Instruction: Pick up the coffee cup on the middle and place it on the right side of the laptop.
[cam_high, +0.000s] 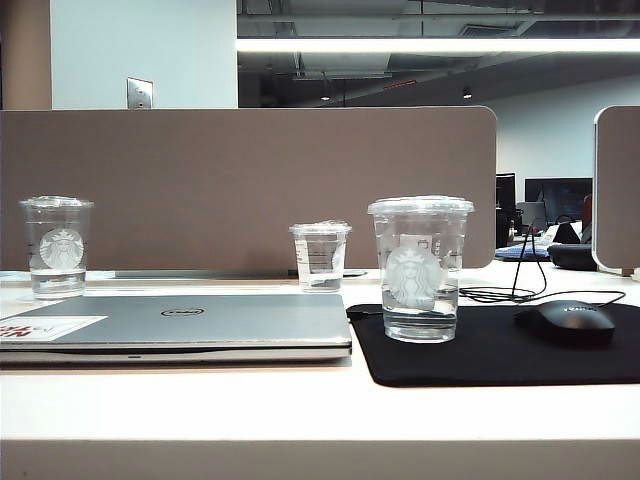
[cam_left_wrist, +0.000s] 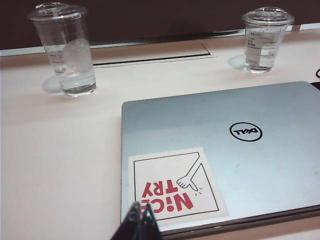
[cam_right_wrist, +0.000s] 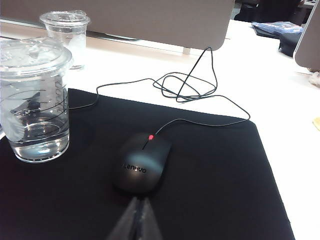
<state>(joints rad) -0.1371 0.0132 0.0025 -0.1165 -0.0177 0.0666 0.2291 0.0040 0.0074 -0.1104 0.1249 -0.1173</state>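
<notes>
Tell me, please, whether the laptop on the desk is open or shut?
Shut. The laptop lies flat with its lid down; the left wrist view shows its logo and the corner sticker facing up.

I am seeing neither arm in the exterior view. In the left wrist view, my left gripper (cam_left_wrist: 141, 220), a pair of dark, pointed fingers, is showing only its tips, which are close together with a slight gap between them. In the right wrist view, my right gripper (cam_right_wrist: 137, 220), blurred and dark, is tapering to a point, its tips meeting, holding nothing.
</notes>
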